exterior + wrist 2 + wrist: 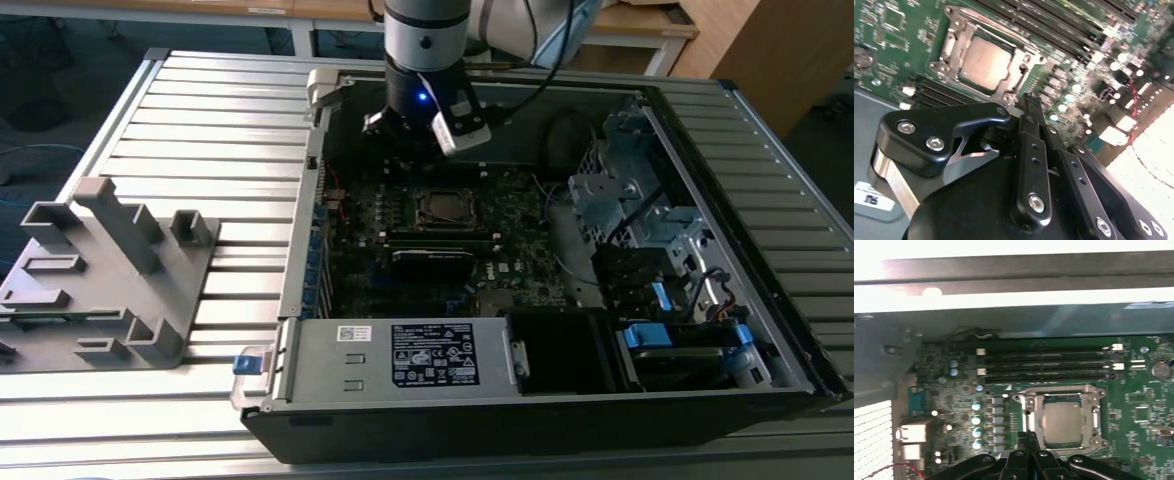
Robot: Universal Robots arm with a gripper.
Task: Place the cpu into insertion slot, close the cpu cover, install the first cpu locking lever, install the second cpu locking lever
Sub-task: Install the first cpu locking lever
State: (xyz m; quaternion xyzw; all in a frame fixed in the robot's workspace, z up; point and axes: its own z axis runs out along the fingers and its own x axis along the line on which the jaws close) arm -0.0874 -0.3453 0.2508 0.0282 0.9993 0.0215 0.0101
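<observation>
Gripper (pixel 1026 436) over open case (pixel 534 428) on slatted table (pixel 200 130); wooden furniture (pixel 763 50), seemingly, behind.

Arm (pixel 424 40) upright, wrist (pixel 416 100) aimed straight down; jaws pressed together at tips.

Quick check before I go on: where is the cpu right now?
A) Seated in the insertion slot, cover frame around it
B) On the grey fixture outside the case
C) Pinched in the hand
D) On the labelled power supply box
A. In the first wrist view the cpu lies flat on the board inside the window of the cpu cover, and the hand beside it is shut with nothing between its fingertips.
</observation>
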